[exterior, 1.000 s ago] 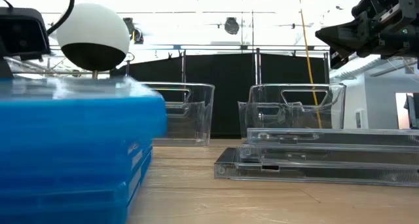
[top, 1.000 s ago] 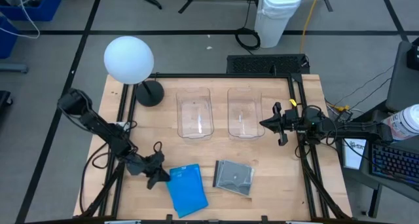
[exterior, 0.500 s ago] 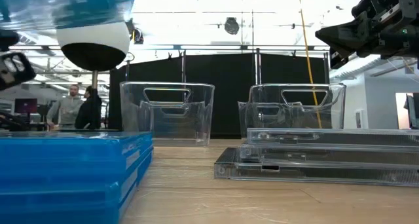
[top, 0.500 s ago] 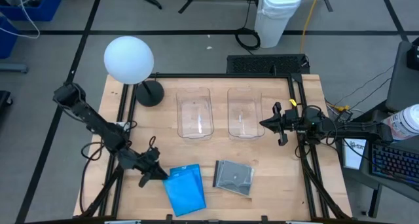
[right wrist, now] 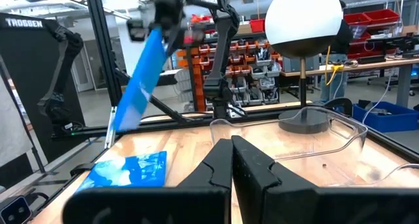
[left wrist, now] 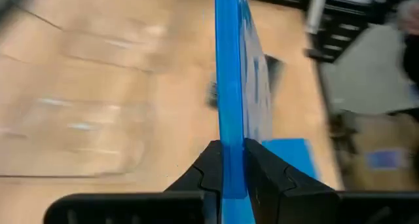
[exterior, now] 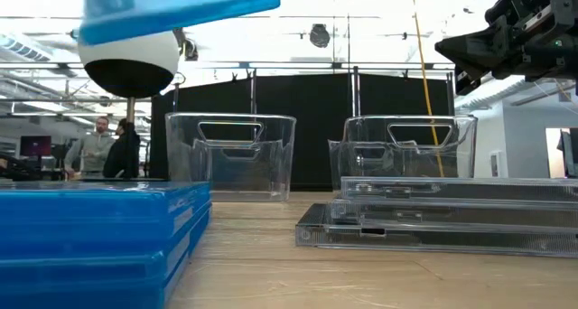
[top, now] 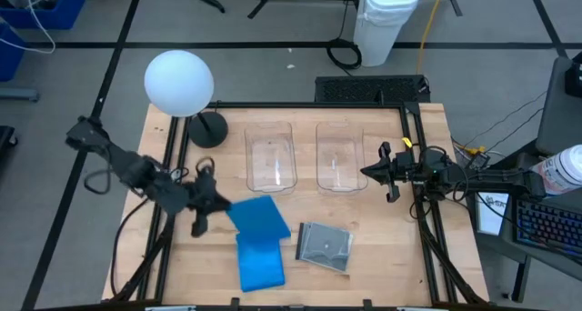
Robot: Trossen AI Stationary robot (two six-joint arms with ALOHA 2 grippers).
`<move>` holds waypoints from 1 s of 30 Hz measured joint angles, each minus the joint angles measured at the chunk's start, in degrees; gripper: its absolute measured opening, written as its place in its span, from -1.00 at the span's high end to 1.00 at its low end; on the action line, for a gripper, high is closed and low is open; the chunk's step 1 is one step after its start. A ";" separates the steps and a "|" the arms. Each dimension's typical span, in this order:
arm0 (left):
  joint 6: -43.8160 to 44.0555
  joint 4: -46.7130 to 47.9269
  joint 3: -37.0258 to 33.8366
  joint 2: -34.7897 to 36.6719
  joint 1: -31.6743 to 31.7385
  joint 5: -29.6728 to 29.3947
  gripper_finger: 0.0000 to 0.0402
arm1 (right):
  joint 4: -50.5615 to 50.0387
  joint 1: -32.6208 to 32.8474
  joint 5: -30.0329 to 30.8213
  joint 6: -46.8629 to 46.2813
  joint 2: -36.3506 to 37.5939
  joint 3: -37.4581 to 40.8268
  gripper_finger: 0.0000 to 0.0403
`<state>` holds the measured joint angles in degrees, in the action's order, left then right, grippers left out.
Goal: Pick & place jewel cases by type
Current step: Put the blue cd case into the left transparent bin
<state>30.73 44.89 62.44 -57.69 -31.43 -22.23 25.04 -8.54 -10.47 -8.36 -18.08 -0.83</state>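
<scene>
- One blue case [top: 260, 216] is held clear of the worktop [top: 382, 256] by the left gripper [top: 215, 202], whose jaws are closed tight on one of its edges; in the left wrist view the case [left wrist: 230, 80] is seen edge-on between the two dark fingers [left wrist: 204, 175].
- In the high view the lifted case is seen just in front of the left clear tub [top: 271, 156] and partly above the blue stack [top: 260, 262].
- In the low view only its underside [exterior: 181, 4] is seen at the top edge, tilted, above the stack [exterior: 99, 232].
- The remaining blue cases are left piled flat near the front edge of the worktop.
- The grey see-through cases [top: 326, 246] are stacked flat just to the right of the blue pile, apart from it; in the low view three layers [exterior: 442, 214] can be made out.
- Two clear tubs are set side by side at the back, the right one [top: 340, 154] next to the left.
- The right gripper [top: 369, 173] is held above the worktop beside the right tub, its jaws fully closed with nothing between them [right wrist: 230, 160].
- A lamp with a white ball shade [top: 179, 82] is placed at the back left corner.
</scene>
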 joint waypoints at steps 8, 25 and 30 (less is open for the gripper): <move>-14.63 10.06 11.04 -0.36 14.72 -2.40 0.78 | 0.00 0.02 -0.05 0.02 -0.01 0.01 1.00; -42.30 17.62 27.02 -20.03 46.19 23.41 0.78 | -0.02 0.00 -0.07 0.46 0.00 0.01 1.00; -44.66 21.31 30.13 -23.34 53.24 26.31 0.78 | -0.15 0.00 -0.07 0.46 -0.01 -0.01 1.00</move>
<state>-13.93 66.19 92.56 -81.03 21.81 4.09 24.89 -8.54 -10.55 -7.90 -18.09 -0.84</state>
